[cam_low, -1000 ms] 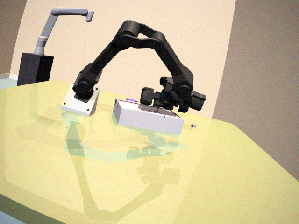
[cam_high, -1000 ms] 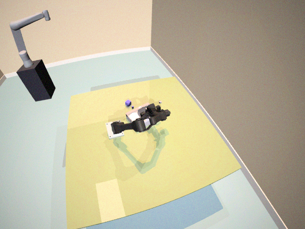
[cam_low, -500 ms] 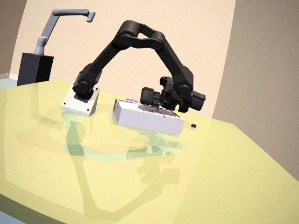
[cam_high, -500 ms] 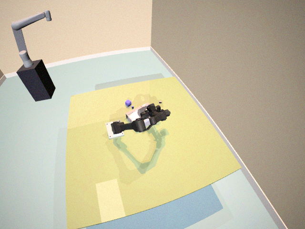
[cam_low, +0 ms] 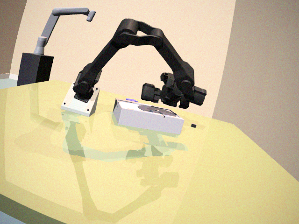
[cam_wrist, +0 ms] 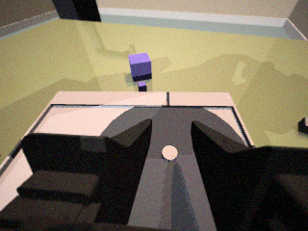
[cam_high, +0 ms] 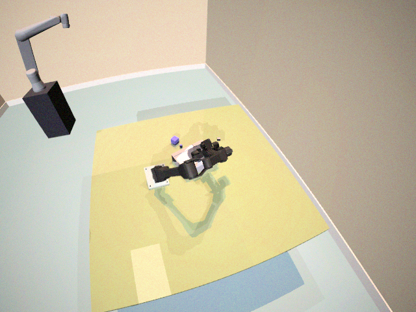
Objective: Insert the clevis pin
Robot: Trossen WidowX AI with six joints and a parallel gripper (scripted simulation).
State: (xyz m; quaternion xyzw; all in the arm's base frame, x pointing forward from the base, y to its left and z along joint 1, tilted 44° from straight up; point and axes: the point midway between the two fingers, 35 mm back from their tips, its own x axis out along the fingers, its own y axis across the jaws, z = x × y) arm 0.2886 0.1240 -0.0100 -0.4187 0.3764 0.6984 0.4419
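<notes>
Hovering above the tray (cam_high: 180,156) (cam_low: 149,123) (cam_wrist: 106,98) with the claw (cam_high: 202,151) (cam_low: 166,99) (cam_wrist: 171,124) partly open, fingers apart on either side of the pin (cam_low: 157,110) (cam_wrist: 169,152) and gripping nothing. Showing only the pin's pale round head, at the middle of the dark disc (cam_low: 145,108) (cam_wrist: 130,120) inside the tray; cannot tell the shank's depth. On the surface (cam_high: 248,208) (cam_low: 217,156) (cam_wrist: 38,64), beyond the tray's far rim in the wrist view, a purple cube (cam_high: 174,140) (cam_low: 131,100) (cam_wrist: 140,64) near a smaller purple block (cam_high: 181,145) (cam_wrist: 142,86).

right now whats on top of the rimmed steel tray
A wide grey aluminium disc, with a small pale round pin head over its middle; whatever lies beneath is covered.
</notes>
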